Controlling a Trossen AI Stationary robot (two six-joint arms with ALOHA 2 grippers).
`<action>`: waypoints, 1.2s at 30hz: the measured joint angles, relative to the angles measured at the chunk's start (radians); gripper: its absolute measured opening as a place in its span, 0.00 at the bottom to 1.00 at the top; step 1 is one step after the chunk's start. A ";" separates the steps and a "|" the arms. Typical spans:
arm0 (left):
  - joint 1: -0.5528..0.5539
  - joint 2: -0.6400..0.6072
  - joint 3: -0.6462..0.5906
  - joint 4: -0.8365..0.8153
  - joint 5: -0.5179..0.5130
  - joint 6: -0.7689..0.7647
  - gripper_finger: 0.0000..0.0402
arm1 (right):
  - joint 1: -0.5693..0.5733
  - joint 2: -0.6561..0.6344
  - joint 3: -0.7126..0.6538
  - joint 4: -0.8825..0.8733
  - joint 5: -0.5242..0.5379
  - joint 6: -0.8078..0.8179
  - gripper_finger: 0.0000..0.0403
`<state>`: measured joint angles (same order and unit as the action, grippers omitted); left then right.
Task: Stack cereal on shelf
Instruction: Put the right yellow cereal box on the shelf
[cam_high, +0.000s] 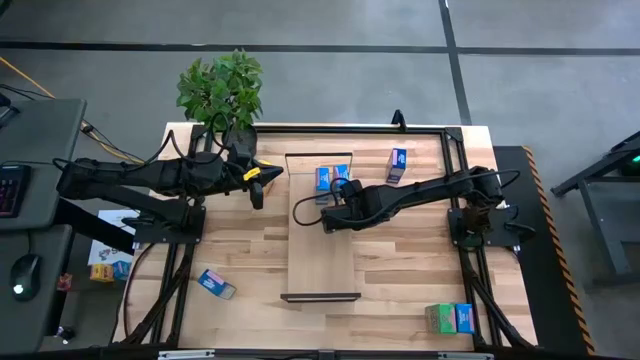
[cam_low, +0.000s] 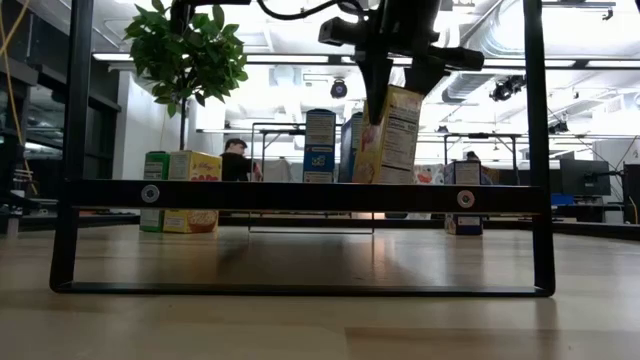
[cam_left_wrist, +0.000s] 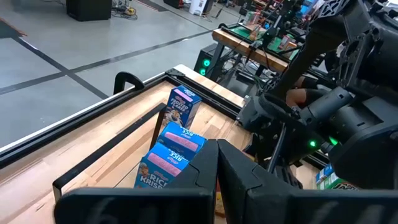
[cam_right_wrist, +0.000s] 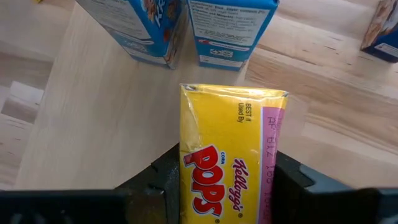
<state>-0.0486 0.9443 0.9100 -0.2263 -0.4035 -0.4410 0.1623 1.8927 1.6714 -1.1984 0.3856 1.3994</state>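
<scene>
The shelf is a long light-wood board with black brackets, running from the table's far side to its near side. Two blue cereal boxes stand upright on its far end; they also show in the right wrist view. My right gripper is over the board just near of them, shut on a yellow Corn Pops box. My left gripper is shut left of the shelf's far end, next to a yellow box. A yellow box and a green box stand on the table at the far left. My right gripper pinches the yellow box between its two fingers, on two opposite sides near its upper end. The fingers come from above, pointing down. The box hangs tilted below them. The shelf's near bracket hides its lower end, so whether it touches the board cannot be told.
A blue box stands on the table right of the shelf's far end. A blue box lies near left. A green and a blue box stand near right. A potted plant is at the far left corner. A person is beyond the table.
</scene>
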 joint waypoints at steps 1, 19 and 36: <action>0.000 0.000 0.000 0.001 0.000 0.001 0.00 | 0.000 0.000 0.000 0.000 -0.001 0.000 0.37; 0.000 0.000 0.000 0.014 0.000 0.018 0.00 | -0.014 0.000 0.000 0.042 -0.012 -0.009 0.42; 0.000 0.000 0.000 0.014 0.000 0.026 0.00 | -0.039 -0.002 0.027 0.056 -0.030 -0.028 0.69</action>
<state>-0.0483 0.9442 0.9100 -0.2121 -0.4034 -0.4149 0.1238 1.8911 1.6985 -1.1419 0.3558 1.3710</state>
